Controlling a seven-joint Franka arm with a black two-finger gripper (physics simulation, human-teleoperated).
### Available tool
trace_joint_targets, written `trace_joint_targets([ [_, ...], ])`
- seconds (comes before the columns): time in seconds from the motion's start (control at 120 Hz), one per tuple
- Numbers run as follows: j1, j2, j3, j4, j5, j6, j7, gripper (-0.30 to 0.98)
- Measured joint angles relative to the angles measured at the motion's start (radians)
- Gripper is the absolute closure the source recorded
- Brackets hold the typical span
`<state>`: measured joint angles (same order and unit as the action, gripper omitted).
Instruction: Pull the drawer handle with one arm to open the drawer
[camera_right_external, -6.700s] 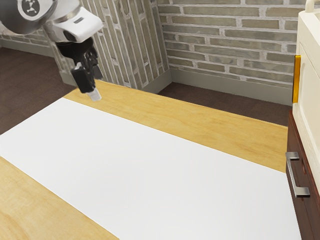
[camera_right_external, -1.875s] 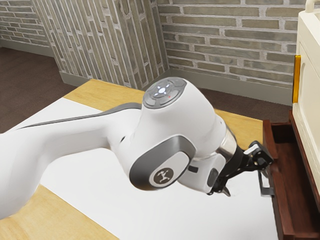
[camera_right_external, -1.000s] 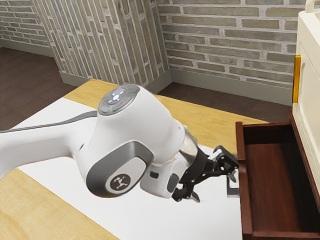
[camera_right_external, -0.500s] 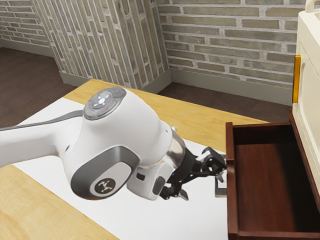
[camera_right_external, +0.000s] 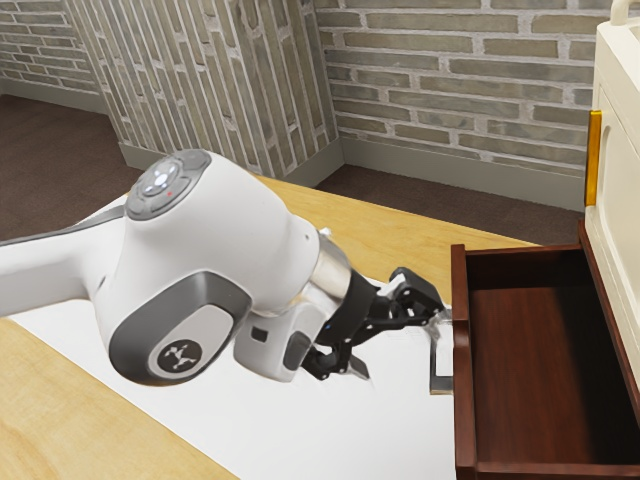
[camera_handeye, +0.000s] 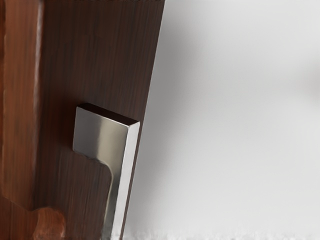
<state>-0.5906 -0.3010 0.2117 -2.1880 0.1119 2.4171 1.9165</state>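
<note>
The gripper (camera_right_external: 400, 345) is at the front side of the drawer (camera_right_external: 462, 410), and its jaws stand wide apart from each other, with a large gap between them. One of the jaws reaches to the handle (camera_right_external: 441, 384), close to the end of it that is farther from the exterior camera; if this jaw touches the metal there, I cannot tell. The other jaw is well apart from the handle, over the white surface (camera_right_external: 300, 430) of the bench (camera_right_external: 90, 410). So the jaws are released and nothing is grasped by them. The drawer, made of dark red-brown wood, stands far open out of the cabinet (camera_right_external: 618, 120), and its inside can be seen from above. The handle, which is of grey metal, is fixed on the outer face of the drawer, at the side where the arm (camera_right_external: 230, 230) is. In the wrist view, one squared end of the handle and a part of its straight bar are visible against the dark wood, and beside the drawer front there is the pale surface. The arm comes in from the exterior view's left, above the bench. On the cabinet, above the drawer, there is a narrow yellow strip (camera_right_external: 593, 158). Behind the bench stands a brick wall (camera_right_external: 450, 90).
</note>
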Motion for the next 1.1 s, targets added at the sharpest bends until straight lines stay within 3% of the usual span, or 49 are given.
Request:
trace_joint_targets([
  [0.492, 0.006, -0.042, 0.023, 0.131, -0.007, -0.138, -0.057, 0.00],
  [0.75, 0.190, 0.058, -0.047, 0.286, 0.000, -0.317, -0.216, 0.00],
  [0.908, 0.338, 0.067, -0.146, 0.327, 0.011, -0.440, -0.358, 0.00],
  [1.1, 0.393, 0.079, -0.130, 0.363, 0.018, -0.552, -0.534, 0.00],
])
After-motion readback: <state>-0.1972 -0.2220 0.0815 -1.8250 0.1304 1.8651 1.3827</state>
